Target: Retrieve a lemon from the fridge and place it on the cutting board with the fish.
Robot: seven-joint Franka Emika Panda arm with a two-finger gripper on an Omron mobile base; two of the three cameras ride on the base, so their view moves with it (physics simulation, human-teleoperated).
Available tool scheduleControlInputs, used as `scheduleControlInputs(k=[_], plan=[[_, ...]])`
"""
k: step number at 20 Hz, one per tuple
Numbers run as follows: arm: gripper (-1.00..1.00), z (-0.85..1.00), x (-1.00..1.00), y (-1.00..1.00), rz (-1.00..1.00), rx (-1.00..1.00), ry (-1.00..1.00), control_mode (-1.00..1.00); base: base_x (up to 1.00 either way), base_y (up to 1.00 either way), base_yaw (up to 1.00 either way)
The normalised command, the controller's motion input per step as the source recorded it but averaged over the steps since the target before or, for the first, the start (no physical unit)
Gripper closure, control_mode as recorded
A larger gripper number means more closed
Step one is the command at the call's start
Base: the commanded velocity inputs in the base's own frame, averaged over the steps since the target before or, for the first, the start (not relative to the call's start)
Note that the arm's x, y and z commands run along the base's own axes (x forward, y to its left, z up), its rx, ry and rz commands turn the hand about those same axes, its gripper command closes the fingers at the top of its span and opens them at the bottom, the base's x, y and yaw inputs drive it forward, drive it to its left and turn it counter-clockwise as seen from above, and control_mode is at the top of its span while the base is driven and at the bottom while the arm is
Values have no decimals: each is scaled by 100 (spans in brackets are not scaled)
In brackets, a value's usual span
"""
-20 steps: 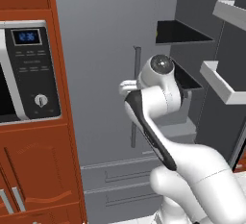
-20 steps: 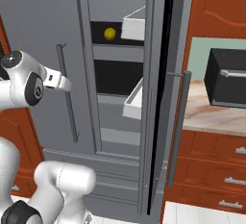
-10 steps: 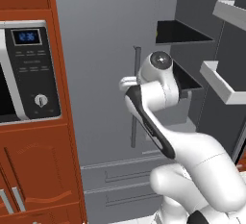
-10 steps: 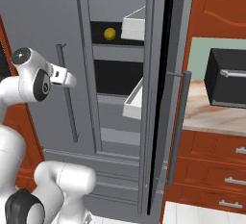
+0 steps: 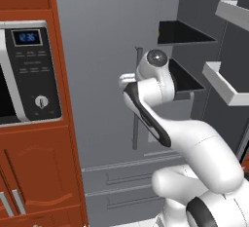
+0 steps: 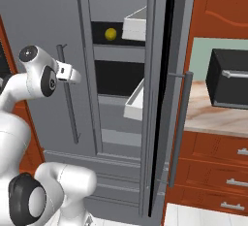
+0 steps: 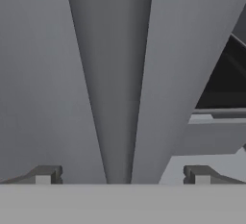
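Right base view: round yellow lemon (image 6: 111, 34).

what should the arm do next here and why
Probably ease the gripper forward so its fingers close around the left door's handle. The right fridge door already hangs open and the lemon sits on an upper shelf, but the left door is shut. The jaws stand open with the bar between them, so a grasp looks like the natural step.

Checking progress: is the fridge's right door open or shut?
Open. The right door stands swung out edge-on, and the shelves and the lemon inside show.
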Motion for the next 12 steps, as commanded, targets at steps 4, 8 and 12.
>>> scheduleControlInputs(k=[4,8,12], plan=[[-100,0,31,0,0,-4,-1,-100,0,0,0],[-100,0,25,0,0,-1,0,-100,0,0,0],[-100,0,24,0,1,0,0,-100,0,0,0]])
